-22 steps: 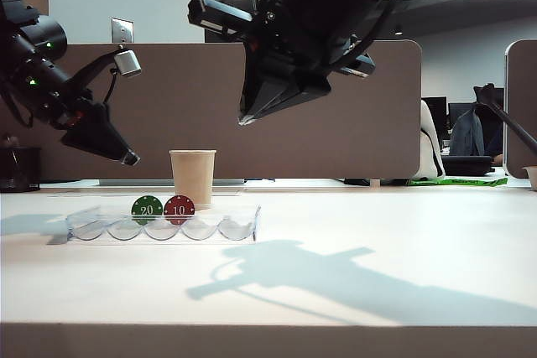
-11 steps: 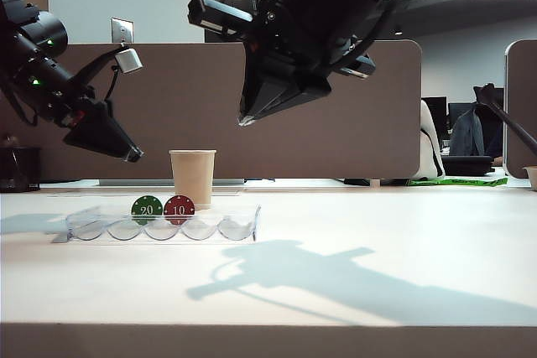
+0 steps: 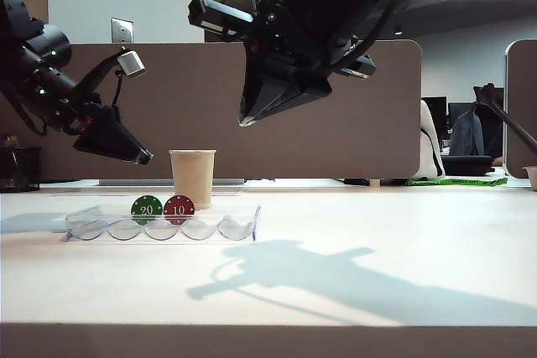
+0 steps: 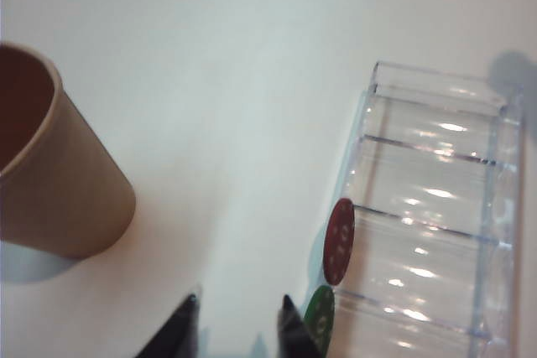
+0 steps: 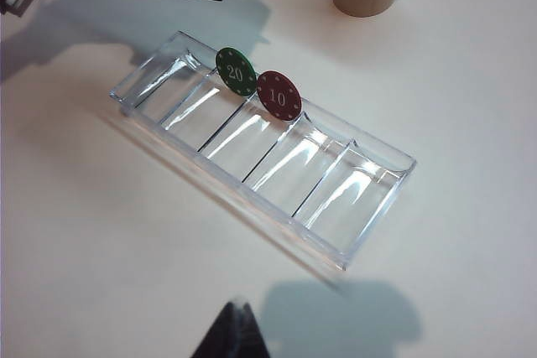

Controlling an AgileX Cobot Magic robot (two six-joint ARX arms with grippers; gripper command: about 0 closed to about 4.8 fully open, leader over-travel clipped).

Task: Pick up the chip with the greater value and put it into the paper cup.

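The green chip marked 20 (image 3: 147,208) (image 5: 236,72) stands on edge in a clear plastic tray (image 3: 235,228), touching a red chip marked 10 (image 3: 179,209) (image 5: 278,95). The tan paper cup (image 3: 192,178) (image 4: 59,182) stands upright just behind the tray. My left gripper (image 3: 144,158) (image 4: 239,299) hovers above the tray's left part, left of the cup, open with nothing between its fingers. In the left wrist view the green chip (image 4: 319,316) lies just beside one fingertip (image 4: 287,301). My right gripper (image 3: 243,120) (image 5: 237,306) hangs high above the table, shut and empty.
The tray (image 5: 336,199) has several scalloped slots, and only the two chips stand in it. A brown partition (image 3: 336,106) runs along the table's far edge. The right arm's shadow (image 3: 336,278) falls on the bare tabletop at front right.
My left gripper has shifted a little to the right, closer to the cup and the chips. The right arm, chips and cup have stayed put.
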